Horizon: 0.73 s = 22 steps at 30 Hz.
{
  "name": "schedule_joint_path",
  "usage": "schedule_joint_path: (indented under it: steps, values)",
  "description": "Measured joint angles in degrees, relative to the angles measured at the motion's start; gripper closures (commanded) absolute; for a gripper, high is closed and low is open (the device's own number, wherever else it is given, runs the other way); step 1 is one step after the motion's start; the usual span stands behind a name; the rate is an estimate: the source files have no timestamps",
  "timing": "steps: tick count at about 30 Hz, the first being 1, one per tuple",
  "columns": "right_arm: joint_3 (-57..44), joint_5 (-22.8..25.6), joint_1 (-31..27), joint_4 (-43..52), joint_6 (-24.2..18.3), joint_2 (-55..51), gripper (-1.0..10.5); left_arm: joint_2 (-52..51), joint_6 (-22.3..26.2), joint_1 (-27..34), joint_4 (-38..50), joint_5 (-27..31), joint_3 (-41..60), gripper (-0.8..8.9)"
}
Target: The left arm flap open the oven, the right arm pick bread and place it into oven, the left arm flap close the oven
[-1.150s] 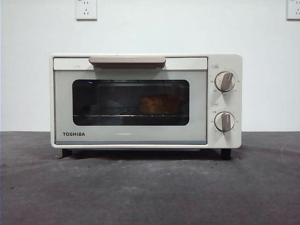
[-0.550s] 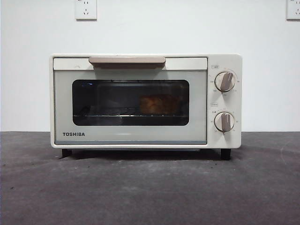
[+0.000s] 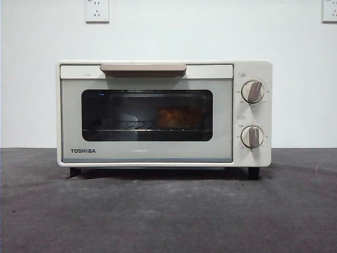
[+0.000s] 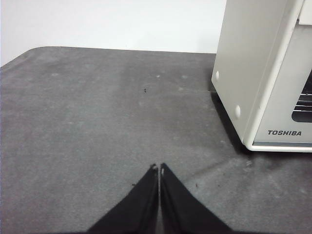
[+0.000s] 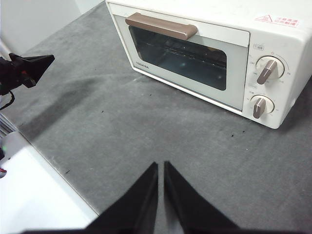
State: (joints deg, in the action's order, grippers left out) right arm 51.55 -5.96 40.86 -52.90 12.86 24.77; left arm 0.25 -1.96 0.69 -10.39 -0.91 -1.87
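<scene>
Left gripper [image 4: 159,168]: jaws closed together, empty, over bare mat left of the oven. One oven [image 3: 163,113] near the worktop's back edge, door closed, two knobs [image 3: 253,91]. One bread [image 3: 178,117] inside on the rack, right of centre. Right gripper [image 5: 160,166]: jaws pressed together, empty, near the front edge.

oven [image 3: 147,153]: cream-white, dark glass window
handle [image 3: 142,68]: beige
bread [image 3: 178,117]: golden-brown
desk [image 3: 168,211]: dark grey, mottled
left gripper [image 4: 159,168]: black

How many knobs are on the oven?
2, both on the oven's right panel: the upper knob beside the window's top, the lower knob directly beneath it. No others show in any view.
</scene>
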Motion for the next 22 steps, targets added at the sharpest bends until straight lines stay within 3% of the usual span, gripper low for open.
schedule_joint_path:
  steps: [15, 18, 22]
  values:
    - [0.0, 0.02, -0.17, 0.02, 0.0, -0.04, 9.3, 0.0, 0.15, 0.0, 0.0, 0.0, 0.0, 8.04]
    - [-0.02, -0.09, -3.39, 0.02, -1.03, -0.31, 9.3, 0.0, 0.15, 0.0, 0.0, 0.0, 0.0, 8.03]
    - [-2.54, -0.09, -12.39, 3.74, -2.64, -1.88, 9.3, 0.0, 0.15, 0.0, 0.0, 0.0, 0.0, 8.04]
